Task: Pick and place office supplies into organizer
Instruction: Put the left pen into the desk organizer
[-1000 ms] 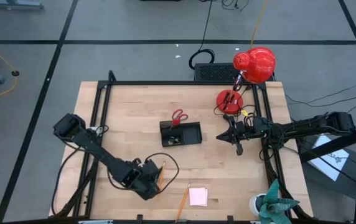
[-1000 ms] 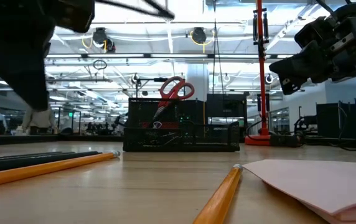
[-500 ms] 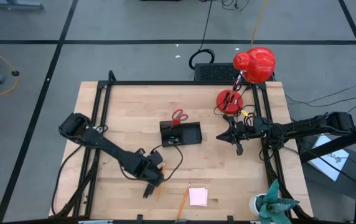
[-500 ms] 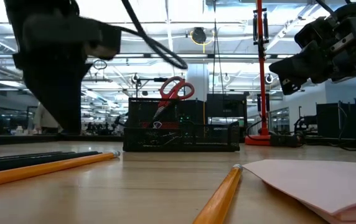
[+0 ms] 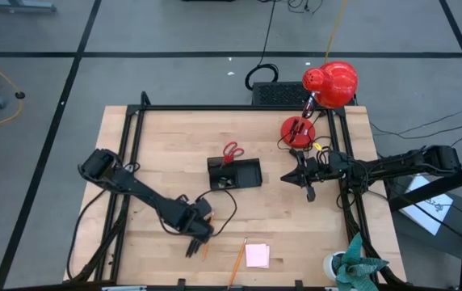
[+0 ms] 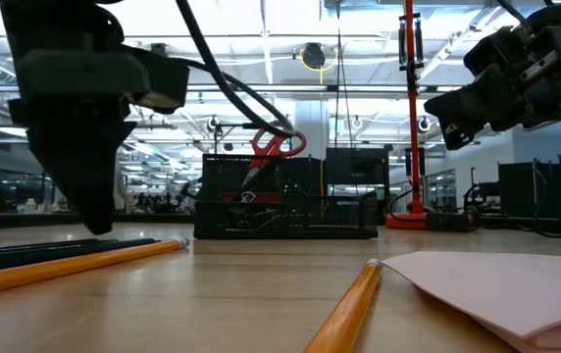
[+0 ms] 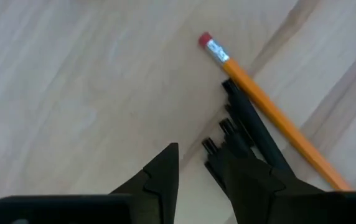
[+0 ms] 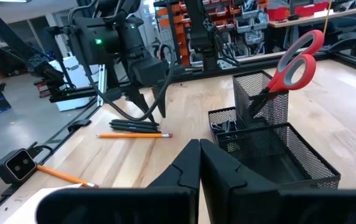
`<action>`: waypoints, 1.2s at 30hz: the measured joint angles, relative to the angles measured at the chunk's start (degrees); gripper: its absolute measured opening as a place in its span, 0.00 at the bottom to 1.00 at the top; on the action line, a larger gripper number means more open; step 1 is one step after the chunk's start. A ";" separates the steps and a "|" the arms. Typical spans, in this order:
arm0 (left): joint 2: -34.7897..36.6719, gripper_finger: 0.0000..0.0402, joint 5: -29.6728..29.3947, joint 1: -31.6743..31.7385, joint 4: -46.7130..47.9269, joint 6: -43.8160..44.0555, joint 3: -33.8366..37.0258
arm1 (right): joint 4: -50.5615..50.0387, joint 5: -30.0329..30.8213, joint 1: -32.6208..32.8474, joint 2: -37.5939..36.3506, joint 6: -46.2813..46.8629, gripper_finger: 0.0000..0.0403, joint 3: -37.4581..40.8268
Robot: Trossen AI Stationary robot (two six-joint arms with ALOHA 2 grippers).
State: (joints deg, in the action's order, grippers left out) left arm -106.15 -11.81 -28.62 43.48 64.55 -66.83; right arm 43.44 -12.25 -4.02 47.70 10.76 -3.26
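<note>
Left gripper [image 5: 195,245] sits low over the desk [image 5: 166,153] nr the front edge, left of centre, fingers spread w/ a clear gap, tips down by the black pens [image 7: 252,134] and an orange pencil [image 7: 271,115]. In the left wrist view one finger [image 7: 162,171] is on bare wood, the other beside the pens; pencil lies just beyond, close to the pens' ends, then angling away from them, eraser end free. Nothing pinched.

Right gripper [image 5: 302,179] hangs above the desk toward the right edge, fingers pressed together, holding nothing; in the right wrist view it looks across at the organizer [image 8: 271,140].

Organizer [image 5: 234,173] = black mesh tray nr desk centre. Red-handled scissors [image 5: 231,151] stand upright in its taller section at the back left corner, handles up. Small dark bits in a low compartment, can't tell what.

2nd orange pencil [image 5: 237,258] lies nr the front edge, just left of the pink sticky-note pad [image 5: 257,255]. Red lamp [image 5: 329,83] w/ round base [image 5: 298,129] at the back right corner; green plant-like object [image 5: 359,263] at the front right corner.
</note>
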 joint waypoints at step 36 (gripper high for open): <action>0.00 0.31 7.61 2.68 3.13 2.72 0.00 | 0.05 0.17 0.01 -0.02 -2.44 0.01 0.02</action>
State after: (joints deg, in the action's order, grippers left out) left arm -106.15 -4.21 -25.93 46.61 67.28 -66.83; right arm 43.48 -12.08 -4.01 47.68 8.32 -3.25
